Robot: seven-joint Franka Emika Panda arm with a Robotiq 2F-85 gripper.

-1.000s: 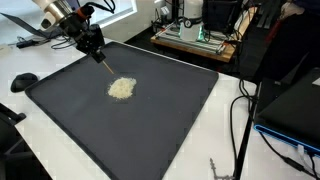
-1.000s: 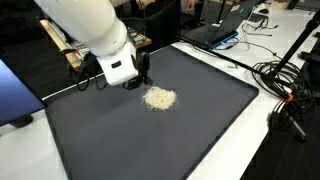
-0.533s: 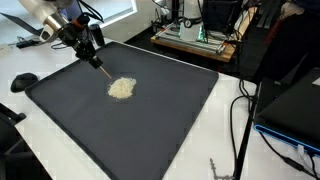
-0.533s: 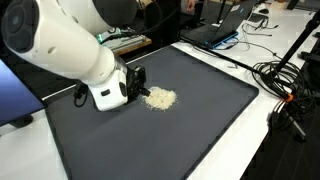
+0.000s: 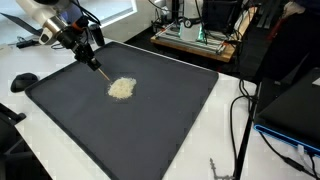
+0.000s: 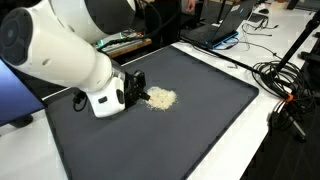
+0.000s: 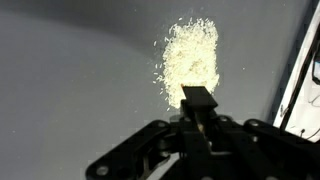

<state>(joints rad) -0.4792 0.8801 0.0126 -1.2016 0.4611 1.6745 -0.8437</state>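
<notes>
Status from my end. The tool [image 5: 88, 48] is clenched on a thin stick [image 5: 101, 68], which angles down from the jaws toward the black mat [image 5: 170, 120]. In the wrist view the tool [image 7: 198, 100] comes in from the bottom centre with jaws slightly apart. I can't make out the stick itself there, only in an exterior view.

The pile of grains [image 5: 121, 88] lies on the mat as one compact pale heap. It looks rice-like, but I can't tell exactly what it is. It's well apart from every mat edge, and the mat lies flat on the white desk [image 5: 225, 140].

The stick tip is just beside the heap's edge on the tool side. I can't tell whether it touches the mat or the grains. In an exterior view the tool [image 6: 136, 88] hangs low over the mat [image 6: 200, 120], right next to the pile of grains [image 6: 160, 98].

Progress, my read:
- **Done:** the bulk of the material sits in a single heap [image 7: 190, 58], so gathering looks mostly finished.
- **Left:** stray grains [image 7: 160, 75] fan off one flank of the heap in the wrist view, and fine specks are scattered over the mat around it. The edges are ragged, not tight.
- **Contact:** the stick is at the heap's border, not in it, so I judge no stroke through the grains is under way right now.
</notes>
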